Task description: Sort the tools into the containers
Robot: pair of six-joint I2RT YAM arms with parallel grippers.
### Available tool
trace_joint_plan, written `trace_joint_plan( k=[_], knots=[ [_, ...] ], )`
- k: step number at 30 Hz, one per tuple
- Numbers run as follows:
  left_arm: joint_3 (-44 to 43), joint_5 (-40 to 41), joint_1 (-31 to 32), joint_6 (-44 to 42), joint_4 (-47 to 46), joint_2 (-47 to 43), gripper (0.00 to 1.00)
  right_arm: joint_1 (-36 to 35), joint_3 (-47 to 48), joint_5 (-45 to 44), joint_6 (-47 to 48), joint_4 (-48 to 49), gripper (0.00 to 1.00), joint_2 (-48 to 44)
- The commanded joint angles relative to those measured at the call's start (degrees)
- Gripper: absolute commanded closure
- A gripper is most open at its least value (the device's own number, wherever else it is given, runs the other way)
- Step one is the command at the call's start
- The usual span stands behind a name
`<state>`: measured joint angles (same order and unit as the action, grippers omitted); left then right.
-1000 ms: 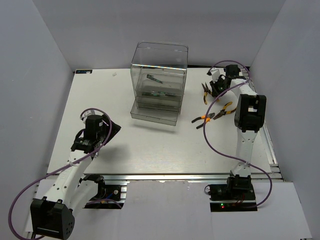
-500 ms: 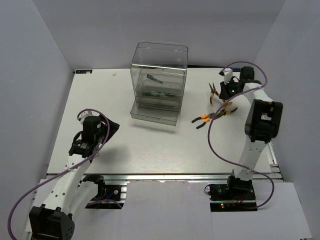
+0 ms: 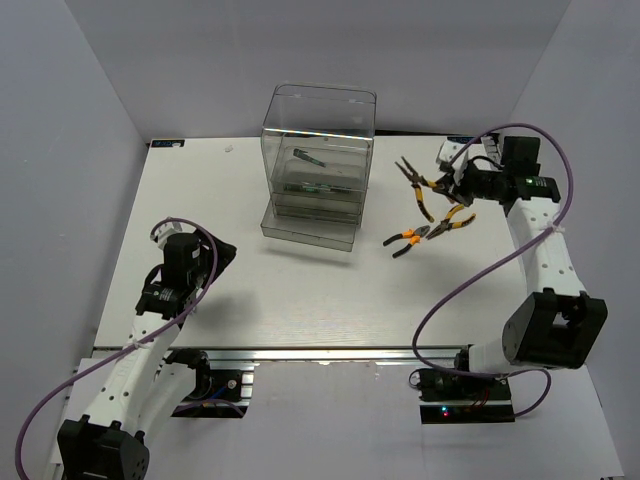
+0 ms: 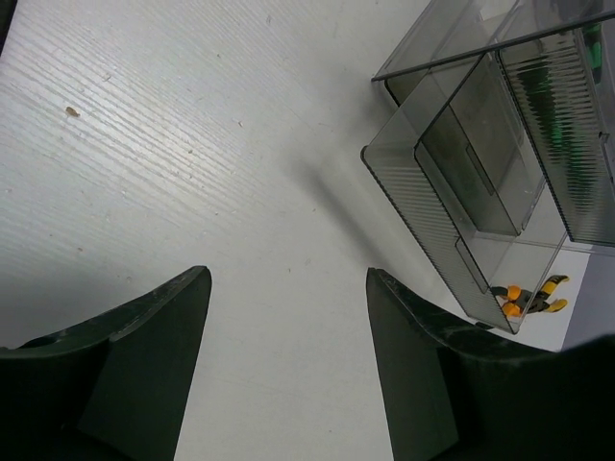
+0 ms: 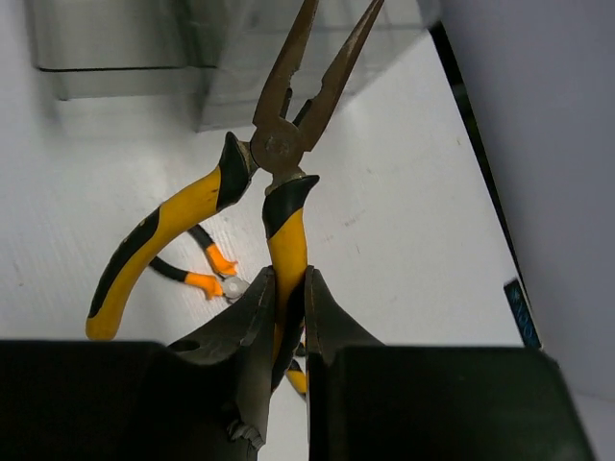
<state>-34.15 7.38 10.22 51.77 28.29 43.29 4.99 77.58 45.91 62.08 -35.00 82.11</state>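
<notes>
Nearest, on the left, the left gripper (image 4: pixel 285 288) hovers over the white table (image 3: pixel 300 300) with its fingers spread wide and nothing between them. Farther right, a pair of orange-handled pliers (image 3: pixel 428 232) lies on the table. Level with it at centre, the lowest drawer (image 3: pixel 305 235) of the tall clear plastic cabinet (image 3: pixel 320 110) stands pulled out. Beyond the lying pair, at far right, the right gripper (image 5: pixel 288 280) is clamped on one handle of the long-nose pliers with yellow-and-black handles (image 5: pixel 279 144), which appear lifted off the table, nose toward the cabinet. With only one handle pinched, the other leg can swing. The carry leftward should therefore be smooth, the nose kept clear of the cabinet wall, and the release made low inside the open drawer.
</notes>
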Motion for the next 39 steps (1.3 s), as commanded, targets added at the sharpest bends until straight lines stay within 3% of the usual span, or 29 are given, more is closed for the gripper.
trace_joint_plan(
  k=[1,7,11,16,27,37,38,39],
  knots=[
    [-0.9,1.2,-0.4,-1.1,0.0,-0.8,0.23,-4.5,-0.1,3.1,13.5,-8.2,1.0,-3.6],
    [0.0,0.9,-0.4,-1.0,0.1,-2.9,0.23,-18.4,1.3,0.2,19.1,-11.1,1.0,-5.1],
    [0.8,0.4,-0.4,-0.1,0.2,-4.8,0.23,-28.8,0.6,-8.0,17.6,-2.5,1.0,-1.8],
    [0.8,0.4,-0.4,0.4,1.2,-7.5,0.23,-36.0,3.8,-18.3,14.6,5.0,1.0,7.0],
    [1.5,1.0,-0.4,2.1,2.6,-10.9,0.23,-40.9,14.2,-30.4,11.0,12.1,1.0,21.1],
    [0.8,1.2,-0.4,1.4,2.4,-8.8,0.23,-41.6,11.0,-34.0,12.3,14.9,1.0,22.9],
    [0.8,1.3,-0.4,1.3,2.4,-8.7,0.23,-41.6,10.5,-33.9,11.7,15.0,0.97,22.8],
    [0.8,1.4,-0.4,1.2,2.3,-8.5,0.23,-41.8,9.5,-33.8,11.3,15.1,0.85,22.6]
  ],
)
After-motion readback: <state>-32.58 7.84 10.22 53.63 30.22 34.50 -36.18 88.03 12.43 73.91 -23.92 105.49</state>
